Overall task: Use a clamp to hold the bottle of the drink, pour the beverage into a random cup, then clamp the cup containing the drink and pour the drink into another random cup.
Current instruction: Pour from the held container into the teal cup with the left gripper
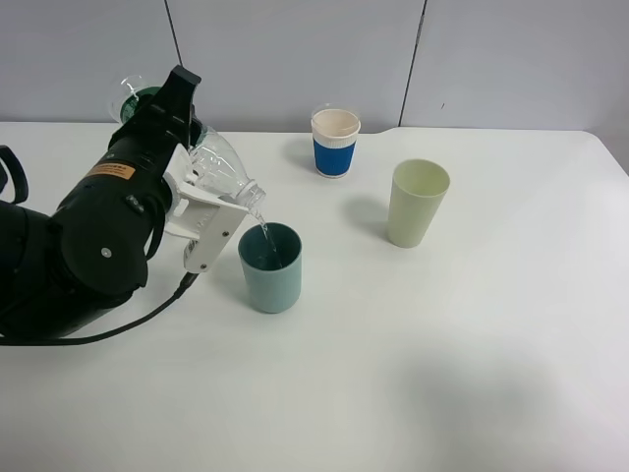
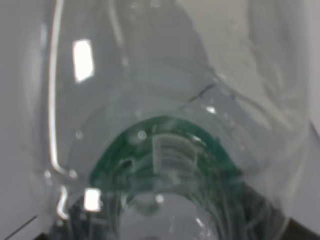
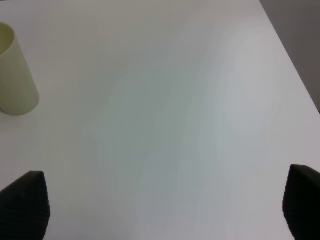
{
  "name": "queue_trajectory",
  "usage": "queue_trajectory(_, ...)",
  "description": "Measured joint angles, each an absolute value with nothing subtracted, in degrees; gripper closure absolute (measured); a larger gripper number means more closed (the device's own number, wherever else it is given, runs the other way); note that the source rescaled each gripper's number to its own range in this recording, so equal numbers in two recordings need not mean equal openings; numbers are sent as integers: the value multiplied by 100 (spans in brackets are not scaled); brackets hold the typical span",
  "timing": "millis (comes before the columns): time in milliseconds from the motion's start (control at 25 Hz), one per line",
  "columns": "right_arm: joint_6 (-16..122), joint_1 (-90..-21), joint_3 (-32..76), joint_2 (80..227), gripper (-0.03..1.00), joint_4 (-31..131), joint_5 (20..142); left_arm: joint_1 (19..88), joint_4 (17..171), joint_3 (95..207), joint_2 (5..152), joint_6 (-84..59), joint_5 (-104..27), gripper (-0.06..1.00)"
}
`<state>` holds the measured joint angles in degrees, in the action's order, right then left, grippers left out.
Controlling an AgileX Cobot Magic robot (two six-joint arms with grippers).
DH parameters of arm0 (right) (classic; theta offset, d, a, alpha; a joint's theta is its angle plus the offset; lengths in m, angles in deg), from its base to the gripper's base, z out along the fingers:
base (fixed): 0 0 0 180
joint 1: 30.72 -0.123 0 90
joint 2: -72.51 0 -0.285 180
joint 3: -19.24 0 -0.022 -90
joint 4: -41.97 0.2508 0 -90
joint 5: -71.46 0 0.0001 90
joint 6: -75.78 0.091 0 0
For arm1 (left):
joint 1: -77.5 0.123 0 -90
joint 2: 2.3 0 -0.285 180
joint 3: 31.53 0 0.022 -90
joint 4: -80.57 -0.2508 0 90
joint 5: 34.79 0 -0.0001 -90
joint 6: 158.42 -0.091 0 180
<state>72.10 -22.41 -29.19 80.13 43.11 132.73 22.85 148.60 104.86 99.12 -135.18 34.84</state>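
— Exterior high view, entry one: the bottle?
— Bottle (image 1: 218, 157): clear plastic. It is held off the surface at the left and tipped neck-down. Its mouth is just above the rim of the teal cup (image 1: 270, 267). A thin stream (image 1: 260, 228) of clear liquid falls from the mouth into that cup.

— Holder?
— Left gripper (image 1: 214, 205): black jaws closed against the bottle's sides around its middle. The black arm behind it comes in from the left edge.

— Left wrist view?
— Bottle (image 2: 165, 100) again, filling the view, very close and blurred. A dark green arc shows through the plastic, and it belongs to the bottle's own green band. The jaws are hidden in this view.

— Entry two: cups?
— Three, all upright on the white surface (image 1: 442, 374).
  - Teal cup: left of centre, directly under the bottle's mouth.
  - Blue-and-white cup (image 1: 335, 143): toward the back, near the grey wall (image 1: 295, 49), well apart from the teal one.
  - Pale green cup (image 1: 417, 203): right of centre, apart from both others.

— Entry three: the other arm?
— Right gripper (image 3: 162, 205): seen in the right wrist view only. Two dark fingertips sit at opposite edges of the view. The jaws are spread wide over bare surface and hold nothing. The pale green cup (image 3: 15, 75) stands ahead of one fingertip, not touching it.
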Motion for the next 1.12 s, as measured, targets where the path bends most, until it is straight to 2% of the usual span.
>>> queue_trajectory(960, 7210, -2241, -2919, 8013, 20, 4311, 13273, 2285, 13645, 10486, 9912, -13712, 3484, 94)
queue_trajectory(1120, 7210, -2241, -2919, 8013, 20, 4311, 13273, 2285, 13792, 10486, 9912, -13262, 3484, 94)
